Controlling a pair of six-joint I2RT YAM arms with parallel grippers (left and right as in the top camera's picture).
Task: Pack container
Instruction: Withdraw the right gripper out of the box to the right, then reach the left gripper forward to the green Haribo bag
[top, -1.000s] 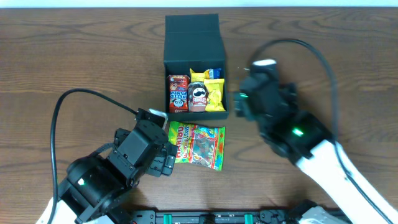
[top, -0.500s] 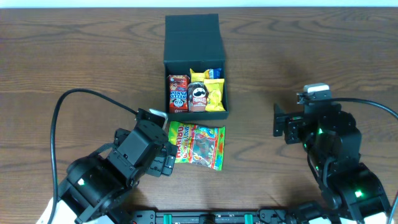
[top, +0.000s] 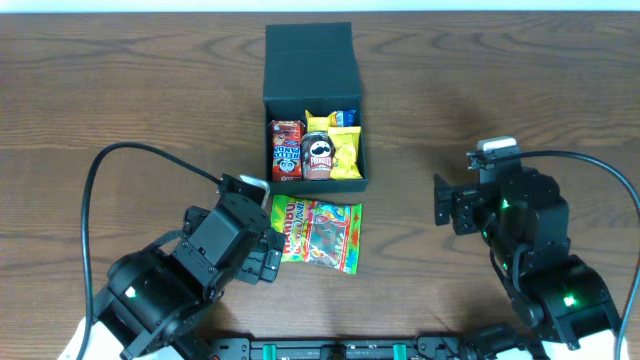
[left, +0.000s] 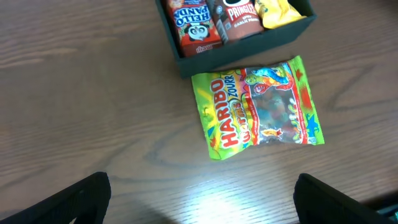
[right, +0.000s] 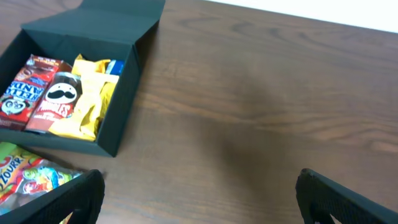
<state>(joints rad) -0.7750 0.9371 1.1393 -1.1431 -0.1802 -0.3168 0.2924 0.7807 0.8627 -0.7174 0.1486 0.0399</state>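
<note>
While wide apart, left fingers (left: 78, 200) and right fingers (right: 71, 200) both empty.

The table (left: 74, 112) under me is brown wood with a plain grain, smooth, with a soft sheen where the light falls. The container (right: 118, 118) is dark cardboard, matt and flat, with no shine on lid or walls. The Haribo bag (left: 261, 112) is glossy plastic film, slightly crinkled, with a clear window. The red snack box (left: 194, 25) looks like printed card with a light gloss. The yellow packets (right: 93, 99) are creased, shiny wrapper. My left gripper (left: 202, 196) and right gripper (right: 199, 193) have fingers of dull black plastic.
</note>
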